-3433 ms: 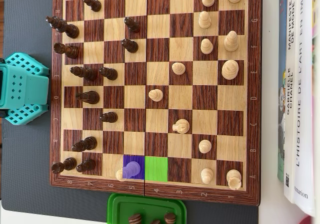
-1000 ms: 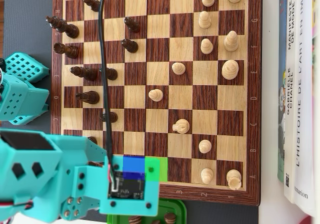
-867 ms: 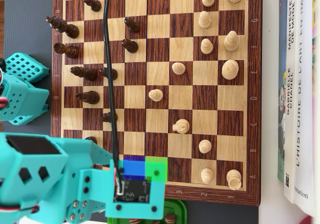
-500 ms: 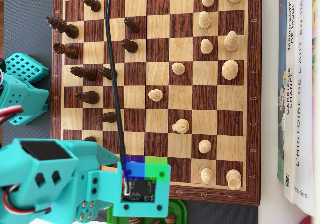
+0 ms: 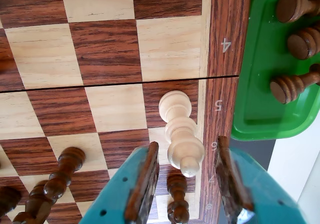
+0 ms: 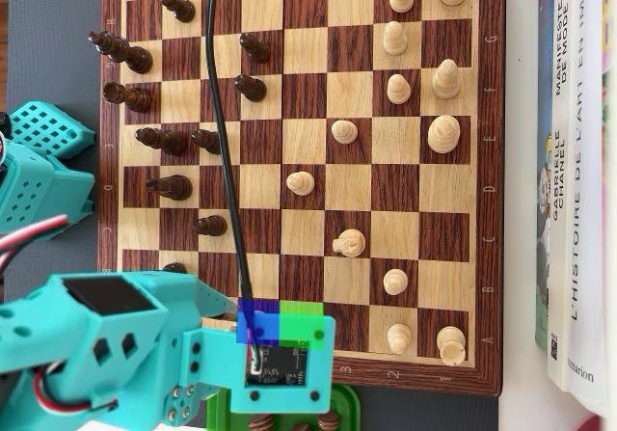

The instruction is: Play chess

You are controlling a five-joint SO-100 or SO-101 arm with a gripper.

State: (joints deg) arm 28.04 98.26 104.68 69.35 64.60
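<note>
In the wrist view the board's frame (image 5: 225, 83) carries the numerals 4, 5 and 6 along the edge beside the green tray (image 5: 260, 83). In the overhead view, numerals run along the top and bottom frame and letters such as G, E, D, C, B down the right frame (image 6: 490, 180). Book spines (image 6: 574, 180) at the right read "L'HISTOIRE DE L'ART EN IMA…" and "GABRIELLE"; the rest is too small to read.
</note>
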